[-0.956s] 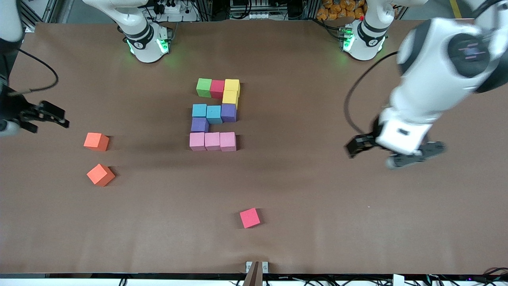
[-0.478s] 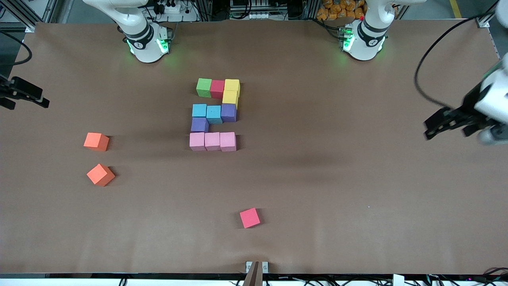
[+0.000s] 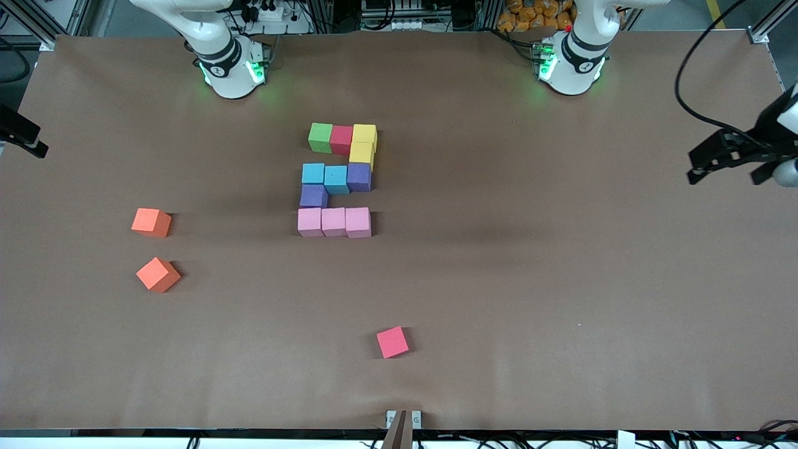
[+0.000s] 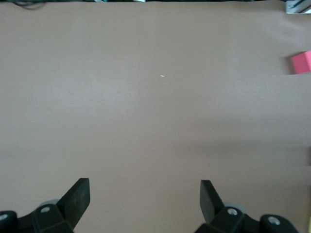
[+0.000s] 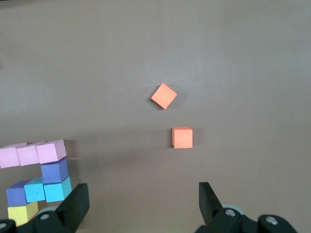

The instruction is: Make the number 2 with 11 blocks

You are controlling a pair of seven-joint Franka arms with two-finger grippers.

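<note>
- Arms both pulling out to the table's ends; a second ago the left gripper (image 3: 729, 163) hung high over bare table toward the left arm's end, now it sits at the table's edge there; the right gripper (image 3: 22, 134) has slid almost out of the front view at the right arm's end; only a dark tip shows
- Fingers wide on both, nothing between them; wrist views show spread jaws over bare table (image 3: 561, 312)
- Number 2 (image 3: 337, 179) sits mid-table, unmoved over the last second; green (image 3: 320, 137), red (image 3: 341, 139), yellow (image 3: 364, 133) in the row nearest the bases; second yellow (image 3: 361, 153); two light blue (image 3: 325, 176) and purple (image 3: 359, 176); second purple (image 3: 313, 196); three pink (image 3: 334, 222) in the row nearest the front camera; cubes touching, slightly uneven
- Judgement: eleven blocks placed, digit reads complete; retreat looks like end of task
- Leftovers: two orange cubes (image 3: 151, 222) toward the right arm's end, well apart from the digit; spare red-pink cube (image 3: 393, 342) nearer the front camera
- Obstructions: none near the digit; grippers well apart from it
</note>
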